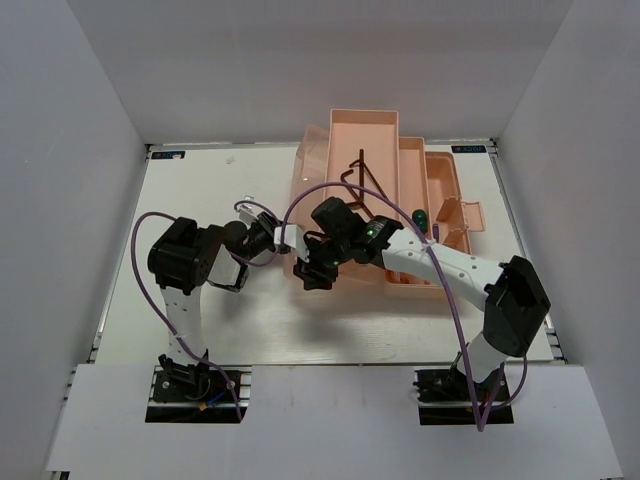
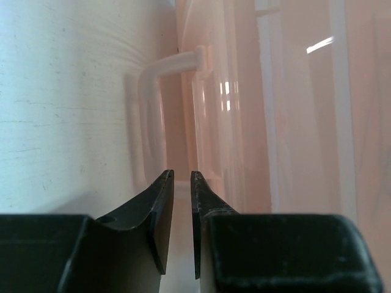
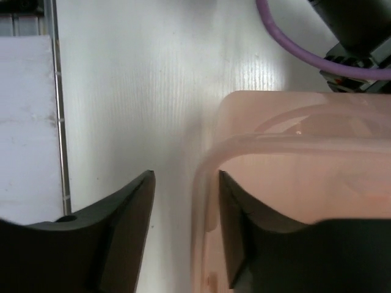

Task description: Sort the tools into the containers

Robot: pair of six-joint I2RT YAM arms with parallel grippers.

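Observation:
The salmon-pink toolbox [image 1: 362, 128] stands open at centre right, its trays fanned out. A dark L-shaped hex key [image 1: 356, 168] lies in the far tray and a green-handled screwdriver [image 1: 420, 216] lies further right. My left gripper [image 1: 283, 236] is at the box's left side. In the left wrist view it [image 2: 182, 174] is slightly open in front of the pale translucent handle [image 2: 153, 110] beside the pink wall [image 2: 287, 122]. My right gripper [image 1: 312, 275] is at the near left corner. In its own view it [image 3: 186, 176] is open and straddles the pink box's rim [image 3: 204, 183], with a gap on the left.
A purple cable [image 1: 300, 195] loops from the right gripper over the toolbox to the right arm's base, and it shows again as a purple cable [image 3: 305, 52] in the right wrist view. The white table [image 1: 200, 180] ends at a metal rail [image 3: 58, 110] on the left.

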